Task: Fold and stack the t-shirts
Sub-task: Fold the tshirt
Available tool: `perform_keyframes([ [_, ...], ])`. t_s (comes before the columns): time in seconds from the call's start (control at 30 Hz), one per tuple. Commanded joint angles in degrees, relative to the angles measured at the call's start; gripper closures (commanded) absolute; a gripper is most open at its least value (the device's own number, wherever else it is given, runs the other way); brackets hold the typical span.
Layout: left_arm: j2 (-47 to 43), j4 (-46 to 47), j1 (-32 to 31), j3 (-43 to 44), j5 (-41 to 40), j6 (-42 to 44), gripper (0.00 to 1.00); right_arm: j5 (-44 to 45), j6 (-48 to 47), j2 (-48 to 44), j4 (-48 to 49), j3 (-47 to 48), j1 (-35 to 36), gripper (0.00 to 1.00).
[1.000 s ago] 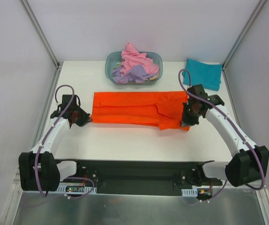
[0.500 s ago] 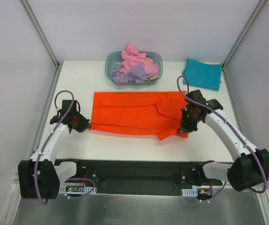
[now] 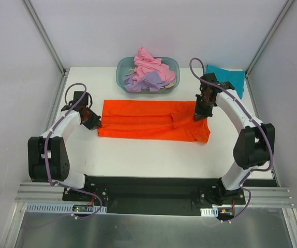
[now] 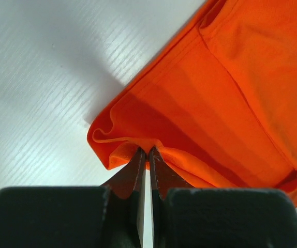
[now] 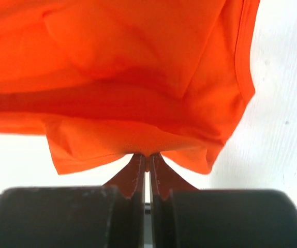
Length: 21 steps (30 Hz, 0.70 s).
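Desk (image 3: 138, 155): white, matte; fine linear grain visible in wrist views.
Tub (image 3: 120, 72): translucent blue-grey, oval, upright, at 12 o'clock on desk, near back edge.
Back wall (image 3: 153, 26): plain pale grey panel; similar panels at 9 and 3 o'clock.
Metal strut (image 3: 44, 35): slants up from desk's 11 o'clock corner. Second strut (image 3: 272, 36): same, from 1 o'clock corner.
Black base plate (image 3: 148, 192): at 6 o'clock, along desk's near edge.
Brushed metal sheet (image 3: 148, 232): just beyond plate, at bottom of top view.
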Motion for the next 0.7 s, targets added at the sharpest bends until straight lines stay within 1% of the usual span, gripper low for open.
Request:
perform_keyframes([
  [0.0,5.21,-0.02,-0.47,4.93,-0.58,1.33,1.0,1.43,-1.35,5.47,0.91,6.35,-1.31,0.99],
  [0.03,6.0,-0.02,-0.47,5.98,-0.67,1.42,1.0,1.16,-1.53,6.62,0.91,8.54,-1.4,0.99],
  [0.07,7.4,-0.02,-0.47,6.51,-1.02,1.68,0.96,0.99,-2.05,9.07,0.91,9.43,-1.58,0.99],
  [0.13,8.73,0.06,-0.47,8.18,-1.63,1.95,0.93,0.98,-2.84,11.28,0.74,12.24,-2.1,0.99],
  [0.17,10.13,-0.02,-0.47,8.8,-2.94,2.3,0.92,2.2,-3.02,13.72,0.74,13.21,-2.28,0.99],
  [0.2,10.92,-0.02,-0.47,9.67,-3.31,2.82,0.91,2.56,-2.94,14.88,0.74,14.09,-2.8,0.99],
  [0.27,13.2,-0.11,-0.47,12.05,-3.48,4.06,0.91,5.99,-2.67,17.17,0.65,16.8,-3.33,0.99],
  [0.33,14.79,-0.11,-0.47,14.42,-2.26,5.89,0.83,5.73,-2.32,19.81,0.47,18.14,-4.12,0.98],
  [0.37,15.93,-0.11,-0.47,14.86,-1.82,6.34,0.76,5.3,-2.41,20.34,0.65,19.1,-4.3,0.97],
  [0.4,16.29,-0.11,-0.47,15.13,-1.73,6.52,0.55,5.03,-2.5,21.47,1.0,19.54,-4.56,0.92],
  [0.43,16.29,-0.11,-0.47,15.04,-1.9,6.69,0.35,5.11,-2.58,21.92,0.91,20.16,-4.74,0.88],
  [0.47,16.03,-0.11,-0.47,15.04,-2.25,6.78,0.2,5.2,-2.58,22.53,0.65,21.73,-4.83,0.83],
  [0.5,15.6,-0.11,-0.47,15.04,-2.78,6.78,0.05,5.2,-2.67,22.97,-0.39,22.53,-5.09,0.69],
  [0.53,14.55,-0.11,-0.47,15.13,-2.87,7.13,0.01,5.38,-2.67,23.33,-0.75,23.23,-5.09,0.6],
  [0.57,14.01,-0.11,-0.47,15.22,-2.96,7.22,0.01,5.38,-3.02,23.33,-0.93,23.85,-5.18,0.55],
  [0.6,13.31,-0.11,-0.47,15.48,-2.78,7.22,0.01,5.55,-3.02,22.98,-1.45,24.38,-5.27,0.2],
  [0.63,12.09,-0.11,-0.47,15.66,-2.17,7.22,0.01,5.38,-3.46,21.76,-1.37,24.21,-5.18,0.13],
  [0.67,11.47,-0.11,-0.47,15.74,-1.73,7.22,0.01,5.03,-3.72,20.96,-1.37,23.95,-5.09,0.01],
])
